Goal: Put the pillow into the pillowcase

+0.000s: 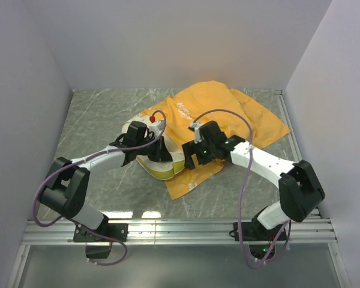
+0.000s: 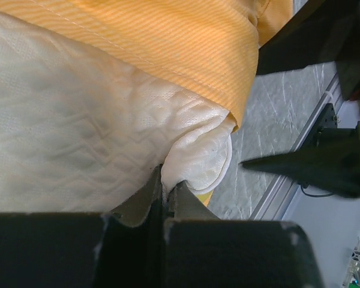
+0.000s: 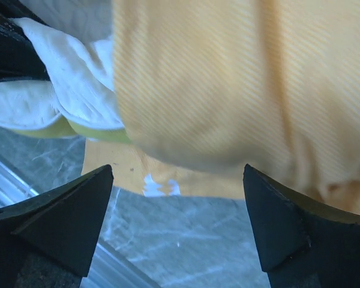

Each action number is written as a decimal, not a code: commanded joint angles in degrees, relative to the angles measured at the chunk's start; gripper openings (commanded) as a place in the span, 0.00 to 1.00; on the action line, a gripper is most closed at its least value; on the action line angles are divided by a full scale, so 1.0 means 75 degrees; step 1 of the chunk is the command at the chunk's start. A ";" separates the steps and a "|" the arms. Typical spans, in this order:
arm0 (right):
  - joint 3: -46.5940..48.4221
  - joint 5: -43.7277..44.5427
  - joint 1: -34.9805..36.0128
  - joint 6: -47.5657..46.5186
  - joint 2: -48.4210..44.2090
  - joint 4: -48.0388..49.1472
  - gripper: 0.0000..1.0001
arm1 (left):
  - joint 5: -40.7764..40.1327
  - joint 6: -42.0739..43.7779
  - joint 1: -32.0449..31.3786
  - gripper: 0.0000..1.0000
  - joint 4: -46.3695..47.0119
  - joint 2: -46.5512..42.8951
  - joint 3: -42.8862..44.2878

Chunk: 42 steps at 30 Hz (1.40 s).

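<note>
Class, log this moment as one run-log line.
left gripper: shut on pillow | right gripper: open at pillowcase | pillow: partly inside pillowcase

From above, much of the pillow shows outside the pillowcase, on both the far and near sides of the left gripper, and the pale marks printed on the orange cloth are too small to read. The fingertips of the left gripper and the right gripper are in sight in that top view, the left ones at the pillow's edge and the right ones open at the pillowcase. In the right wrist view the pillowcase is blurred and cut off at the top and right edges, and the left wrist view cuts the pillow off at its left edge.
</note>
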 commanded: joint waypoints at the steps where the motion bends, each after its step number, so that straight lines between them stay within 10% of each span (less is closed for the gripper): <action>1: 0.0241 0.1218 0.0637 0.0073 0.0516 0.0611 0.96 | 0.0360 -0.0264 0.0079 0.00 0.0424 0.0063 0.0351; 5: 0.0346 0.1807 0.0663 -0.0009 0.1009 0.0530 0.87 | 0.0395 -0.0357 0.0149 0.00 0.0471 0.0086 0.0339; 13: 0.0569 0.0616 0.0674 -0.0664 0.0554 -0.0138 0.00 | 0.0535 -0.0486 0.0337 0.00 0.0739 0.0098 0.0258; 26: 0.4577 -0.7678 0.1470 0.0821 0.1010 -0.0480 0.00 | 0.0455 -0.2712 0.0898 0.00 0.2487 -0.0042 0.0679; 35: 0.2729 -0.7790 0.1519 0.0402 0.0613 -0.0455 0.00 | 0.0418 -0.1921 0.1110 0.00 0.1727 -0.0476 -0.0047; 37: 0.2154 -0.7346 0.1483 0.0122 0.0216 -0.0572 0.12 | 0.0756 -0.1182 0.1110 0.01 0.0850 -0.0674 -0.0199; 39: 0.1648 -0.7192 0.1402 -0.0113 0.0004 -0.1050 0.51 | 0.1306 0.0666 0.1110 0.26 -0.0087 -0.0675 -0.0118; 42: 0.2663 -0.6970 0.1029 -0.1727 0.0096 -0.3221 0.74 | 0.2152 0.3690 0.1227 0.61 -0.3015 -0.0710 0.0268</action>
